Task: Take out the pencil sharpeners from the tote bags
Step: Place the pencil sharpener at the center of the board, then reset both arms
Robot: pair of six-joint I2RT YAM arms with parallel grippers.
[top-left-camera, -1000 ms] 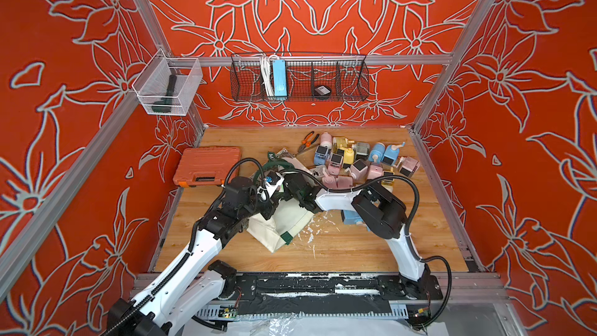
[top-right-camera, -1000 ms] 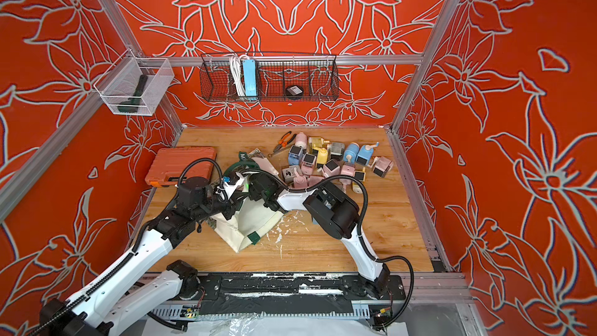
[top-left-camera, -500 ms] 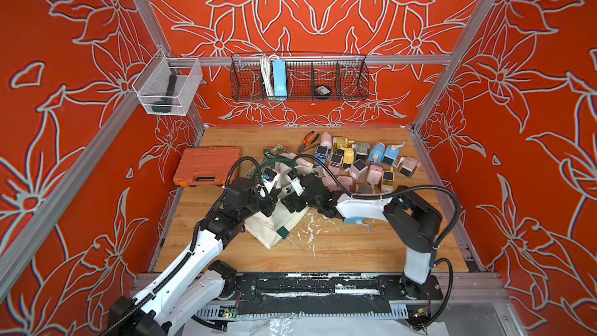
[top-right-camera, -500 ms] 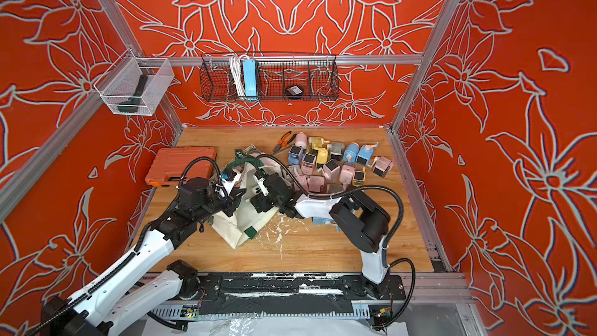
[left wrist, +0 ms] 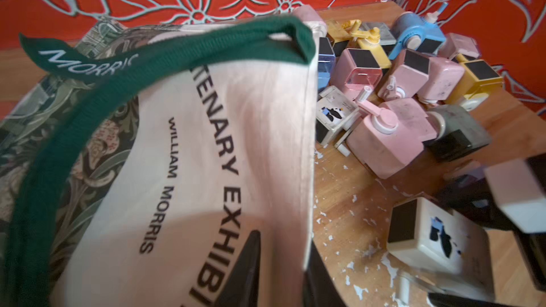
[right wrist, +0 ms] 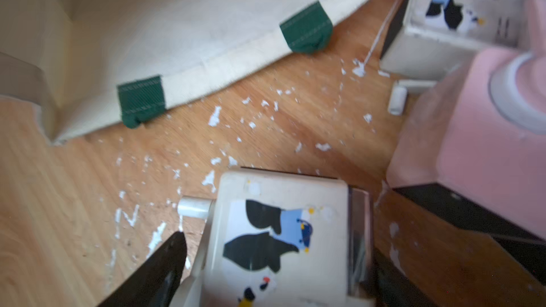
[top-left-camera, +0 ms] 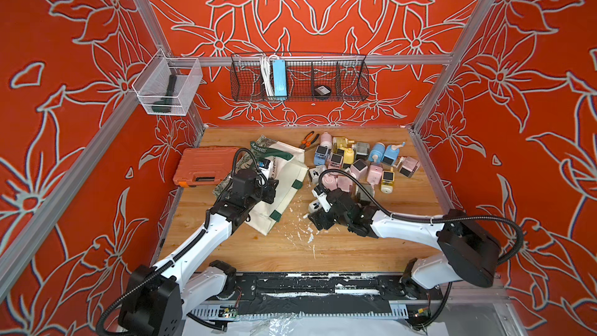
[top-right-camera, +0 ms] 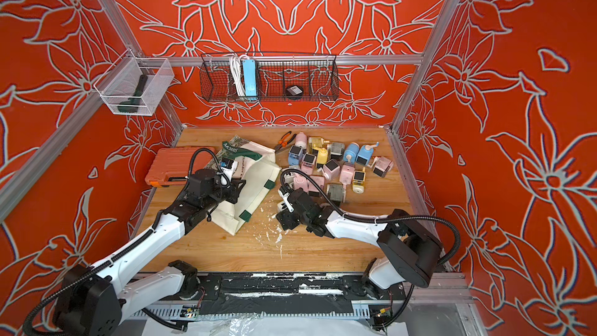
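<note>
The white sharpener (left wrist: 431, 246) with the penguin sticker is out of the bag, low over the middle of the tabletop (top-left-camera: 323, 253). It sits between the jaws of the right gripper (right wrist: 279, 252), which stand wide and grip it by 2 opposite sides. On 1 side its white crank (right wrist: 195, 206) juts out just beside a finger, so the hold may rest partly on a moving part. If the crank turns, the box could twist and drop.

The pile of sharpeners (top-left-camera: 358, 163) fills the far right corner, and a pink sharpener (right wrist: 461, 131) at its near edge sits close by. A hasty set-down could shove it or topple its neighbours.

The tote bag (top-left-camera: 284, 185) lies slumped toward the far left corner. The left gripper (left wrist: 282, 243) has its jaws apart, astride the bag's hem without pinching it, so the mouth may flop shut. Whether anything is left inside is hidden. A green strap (left wrist: 165, 63) loops near enough to snag a finger.
</note>
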